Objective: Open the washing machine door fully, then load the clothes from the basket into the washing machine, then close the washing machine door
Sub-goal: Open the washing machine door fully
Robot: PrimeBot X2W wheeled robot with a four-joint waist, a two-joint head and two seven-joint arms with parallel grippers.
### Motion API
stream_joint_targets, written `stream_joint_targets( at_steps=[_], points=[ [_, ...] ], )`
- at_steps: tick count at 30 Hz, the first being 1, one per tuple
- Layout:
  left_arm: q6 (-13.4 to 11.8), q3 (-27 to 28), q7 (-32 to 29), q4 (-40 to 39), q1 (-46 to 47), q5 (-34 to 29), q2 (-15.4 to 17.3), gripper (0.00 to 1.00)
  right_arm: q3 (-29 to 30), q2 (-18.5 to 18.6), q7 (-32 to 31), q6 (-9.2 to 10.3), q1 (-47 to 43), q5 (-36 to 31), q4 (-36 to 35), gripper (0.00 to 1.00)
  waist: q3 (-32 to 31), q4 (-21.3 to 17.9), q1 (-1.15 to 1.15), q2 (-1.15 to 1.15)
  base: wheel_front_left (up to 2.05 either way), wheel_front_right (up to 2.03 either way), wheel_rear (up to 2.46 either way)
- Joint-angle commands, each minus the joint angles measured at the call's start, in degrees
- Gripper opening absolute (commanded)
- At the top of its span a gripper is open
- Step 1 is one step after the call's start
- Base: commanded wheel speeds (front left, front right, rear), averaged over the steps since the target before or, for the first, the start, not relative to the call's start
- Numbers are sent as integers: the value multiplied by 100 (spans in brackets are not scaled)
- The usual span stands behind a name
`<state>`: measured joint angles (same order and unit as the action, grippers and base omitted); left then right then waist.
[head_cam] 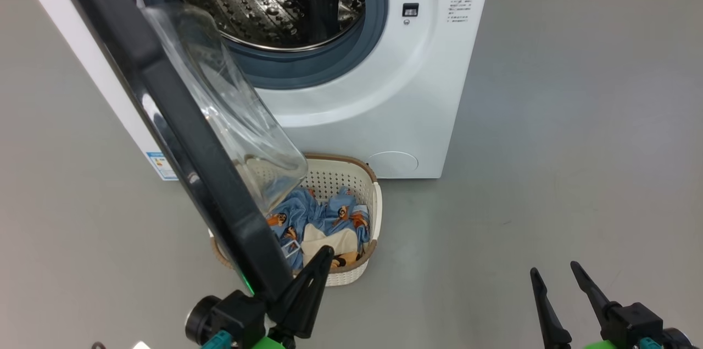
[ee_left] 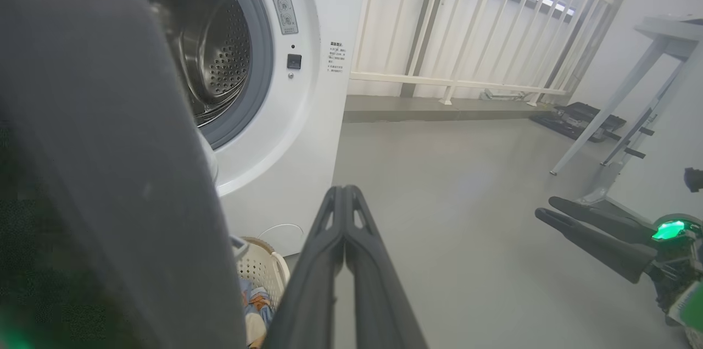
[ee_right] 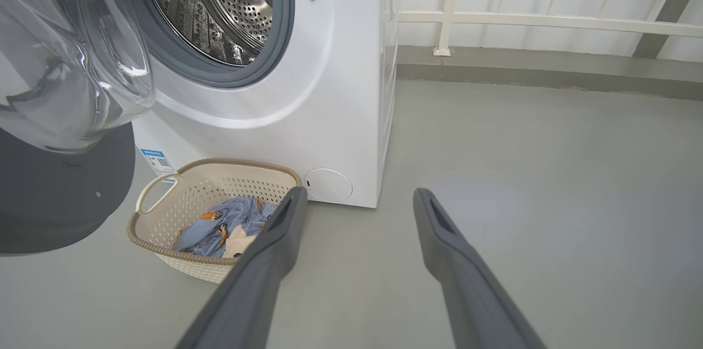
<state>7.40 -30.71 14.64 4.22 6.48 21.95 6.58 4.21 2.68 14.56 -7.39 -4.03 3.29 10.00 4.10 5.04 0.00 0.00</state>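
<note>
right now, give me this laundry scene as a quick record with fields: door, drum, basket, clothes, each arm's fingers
door: washing machine door open, hinged on the robot's left, standing out from the front
drum: drum uncovered, no clothes seen inside
basket: basket on the floor just in front of the washing machine
clothes: clothes in the basket, blue printed pieces plus a cream one
left fingers: left fingers shut, holding nothing, beside the door's free edge; contact unclear
right fingers: right fingers open, empty, above the floor right of the basket
</note>
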Motion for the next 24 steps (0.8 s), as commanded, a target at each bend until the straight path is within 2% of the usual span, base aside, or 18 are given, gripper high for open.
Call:
stream_joint_targets(
  at_steps=[1,19,24],
  points=[
    [9,229,36,-110,260,1,10,0,-141,61,44,-10,212,37,-101,100,7,22,0,0,0,0,0],
    [-1,580,36,129,170,-47,-180,0,-153,45,44,-10,234,70,-5,100,28,105,0,0,0,0,0],
    [-83,677,36,146,126,-129,-229,0,-145,39,44,-10,224,84,-3,100,42,167,0,0,0,0,0]
  ],
)
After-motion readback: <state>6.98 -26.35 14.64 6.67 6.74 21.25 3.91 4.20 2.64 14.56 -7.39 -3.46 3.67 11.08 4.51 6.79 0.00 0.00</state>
